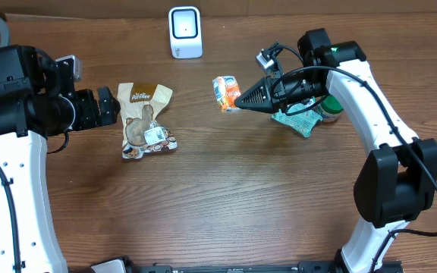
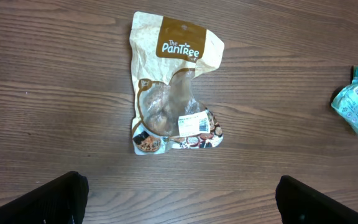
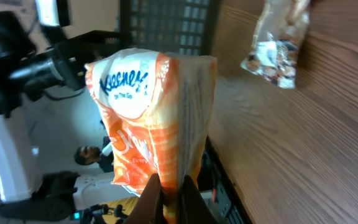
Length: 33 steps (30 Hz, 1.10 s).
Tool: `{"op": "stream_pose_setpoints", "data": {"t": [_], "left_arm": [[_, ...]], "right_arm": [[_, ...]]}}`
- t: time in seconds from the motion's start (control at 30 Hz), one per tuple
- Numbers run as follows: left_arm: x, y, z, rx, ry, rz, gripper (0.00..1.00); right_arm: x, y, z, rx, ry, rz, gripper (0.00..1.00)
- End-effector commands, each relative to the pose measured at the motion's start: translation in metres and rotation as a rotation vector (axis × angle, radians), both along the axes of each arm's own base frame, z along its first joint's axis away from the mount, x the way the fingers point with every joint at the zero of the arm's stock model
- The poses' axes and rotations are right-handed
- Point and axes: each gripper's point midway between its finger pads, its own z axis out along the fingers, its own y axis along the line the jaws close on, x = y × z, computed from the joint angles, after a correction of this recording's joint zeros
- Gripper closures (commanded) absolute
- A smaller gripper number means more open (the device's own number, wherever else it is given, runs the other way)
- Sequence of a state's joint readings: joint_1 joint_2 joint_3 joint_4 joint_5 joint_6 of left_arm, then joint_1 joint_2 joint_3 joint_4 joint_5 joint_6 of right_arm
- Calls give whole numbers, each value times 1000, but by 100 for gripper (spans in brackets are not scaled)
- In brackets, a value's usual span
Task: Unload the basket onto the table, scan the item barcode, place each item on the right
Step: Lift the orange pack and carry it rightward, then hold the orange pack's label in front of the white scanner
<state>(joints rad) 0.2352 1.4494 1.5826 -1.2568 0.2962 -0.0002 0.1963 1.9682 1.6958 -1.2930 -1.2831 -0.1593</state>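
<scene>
right gripper [image 1: 238, 99] pinching a soft crinkly orange-white tissue pack [image 1: 226, 92] above the wood-grain tabletop [image 1: 241, 197]. left gripper [image 1: 112, 106] spread wide, empty, beside a flat glossy snack pouch [image 1: 144, 121] toward the left edge

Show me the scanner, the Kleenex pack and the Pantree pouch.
scanner [image 1: 184, 26], overhead view, its centre panel.
Kleenex pack [image 3: 145, 124], right wrist view, its front face.
Pantree pouch [image 2: 179, 48], left wrist view, its brown logo patch.

Bright, even light, soft shadows — right wrist view's background blurred.
</scene>
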Motion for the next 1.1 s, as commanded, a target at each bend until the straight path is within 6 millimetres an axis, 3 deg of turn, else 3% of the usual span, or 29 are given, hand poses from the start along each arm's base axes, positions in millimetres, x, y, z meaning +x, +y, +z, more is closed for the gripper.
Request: {"op": "stream_pose_setpoints", "data": {"t": [0.0,0.17,0.3,0.5,0.63,0.8,0.93,1.07], "left_arm": [[1,-3,2,-9,-7,-4,1],[1,-3,2,-9,-7,-4,0],[1,-3,2,-8,-7,-4,0],[1,-3,2,-9,-7,-4,1],[1,-3,2,-9,-7,-4,1],[1,-3,2,-9,-7,-4,0],[1,-3,2,-9,-7,-4,1],[1,-3,2,-9,-7,-4,0]], "right_arm": [[9,-7,-9,-166,19,-54,96],[35,-17,-2,-399,-39,-175,96],[68,-30,24,-600,-187,-346,96],[127,-52,69,-914,-584,-660,96],[160,-37,84,-1023,-848,-725,96],[194,-10,81,-1188,-1111,-744,96],[224,24,60,-1257,-1312,-676,96],[248,43,37,-1304,-1467,-573,96]]}}
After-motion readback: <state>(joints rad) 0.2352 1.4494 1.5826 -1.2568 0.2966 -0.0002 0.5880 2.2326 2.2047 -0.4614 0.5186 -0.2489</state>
